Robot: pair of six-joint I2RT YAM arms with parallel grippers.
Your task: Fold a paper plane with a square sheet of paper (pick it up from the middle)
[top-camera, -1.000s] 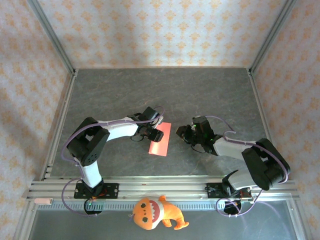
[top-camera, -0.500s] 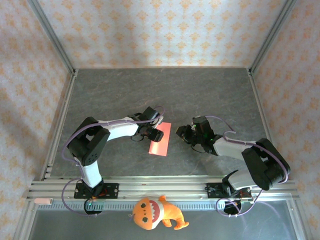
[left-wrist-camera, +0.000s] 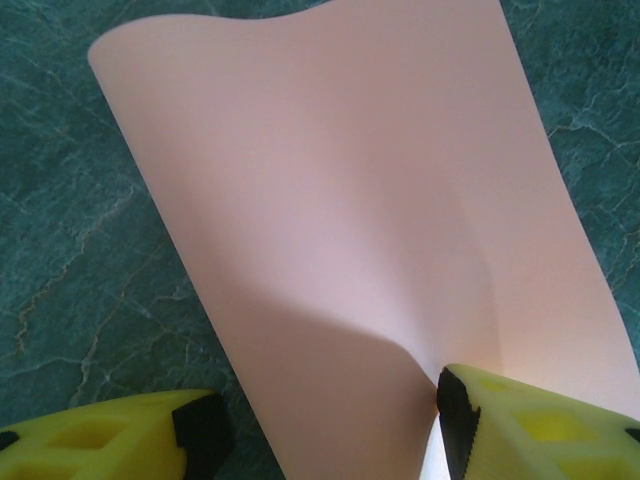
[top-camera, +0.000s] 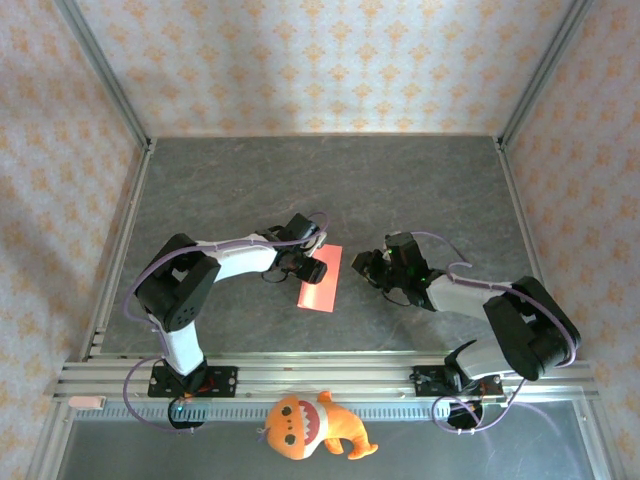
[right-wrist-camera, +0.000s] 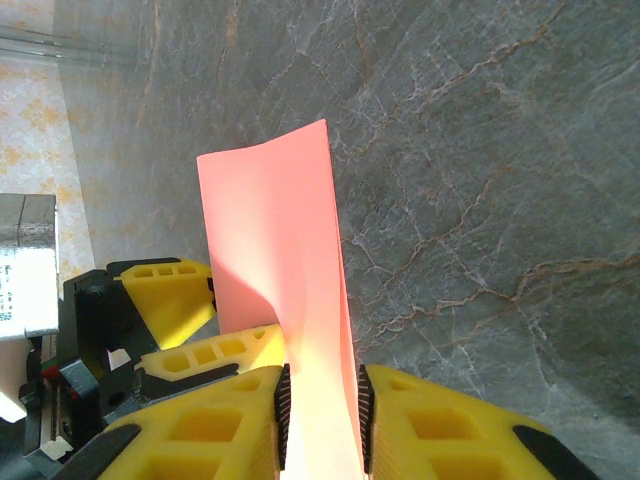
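Note:
The square sheet of paper (top-camera: 320, 285) is red-pink and lies in the middle of the dark stone table (top-camera: 330, 180), bent upward along its length. My left gripper (top-camera: 312, 268) is over its left part. In the left wrist view the sheet (left-wrist-camera: 340, 200) runs between the wide-open jaws of this gripper (left-wrist-camera: 325, 432). The right pad (left-wrist-camera: 457, 425) touches the raised bend, while the left pad stands apart on the table. My right gripper (top-camera: 362, 266) is just short of the sheet's right side. In the right wrist view that gripper (right-wrist-camera: 322, 410) is part open, with the curled sheet (right-wrist-camera: 275, 230) beyond the gap between its pads.
An orange plush toy (top-camera: 310, 425) lies in front of the aluminium rail (top-camera: 330, 372) at the near edge. Patterned walls and metal posts (top-camera: 105, 80) enclose the table on three sides. The left gripper's yellow fingers (right-wrist-camera: 170, 300) sit close beside the right jaws.

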